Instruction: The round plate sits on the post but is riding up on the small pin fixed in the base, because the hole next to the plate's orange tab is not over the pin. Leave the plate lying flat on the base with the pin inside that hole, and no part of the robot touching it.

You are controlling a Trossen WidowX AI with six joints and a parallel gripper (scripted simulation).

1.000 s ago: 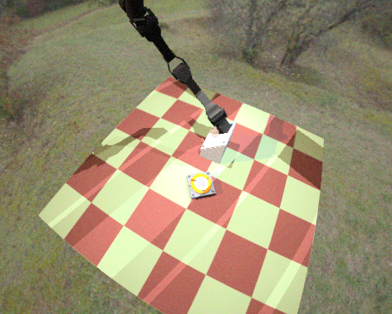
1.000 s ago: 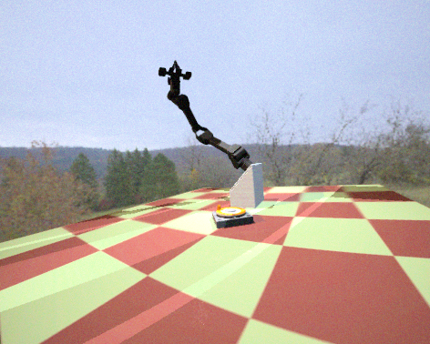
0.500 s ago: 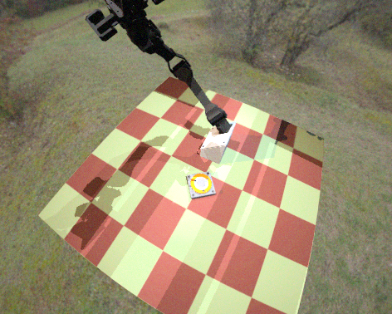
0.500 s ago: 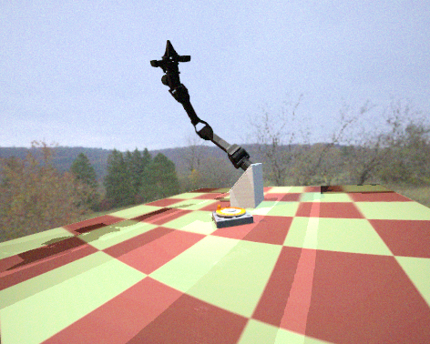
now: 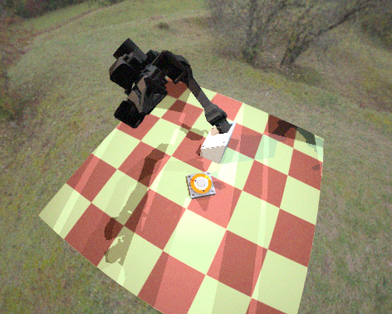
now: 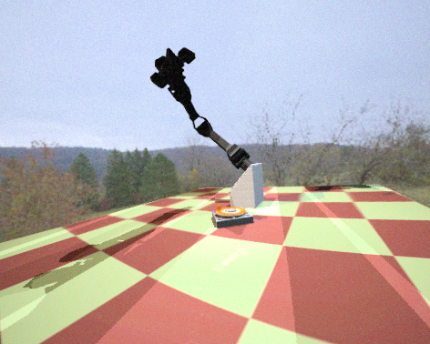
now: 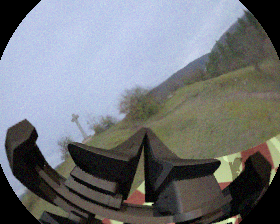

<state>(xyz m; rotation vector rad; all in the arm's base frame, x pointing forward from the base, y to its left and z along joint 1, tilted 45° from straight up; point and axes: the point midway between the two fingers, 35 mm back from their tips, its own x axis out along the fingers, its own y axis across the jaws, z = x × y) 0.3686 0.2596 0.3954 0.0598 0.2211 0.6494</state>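
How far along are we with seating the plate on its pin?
Nothing looks done yet. The round plate sits on the base untouched, and whether it lies flat cannot be told at this size. In hand: only positioning; the gripper is shut on nothing, high in the air, pointing at sky and hillside, far from the plate. Left: come down, turn the plate so the hole beside the orange tab drops over the pin, then back away.
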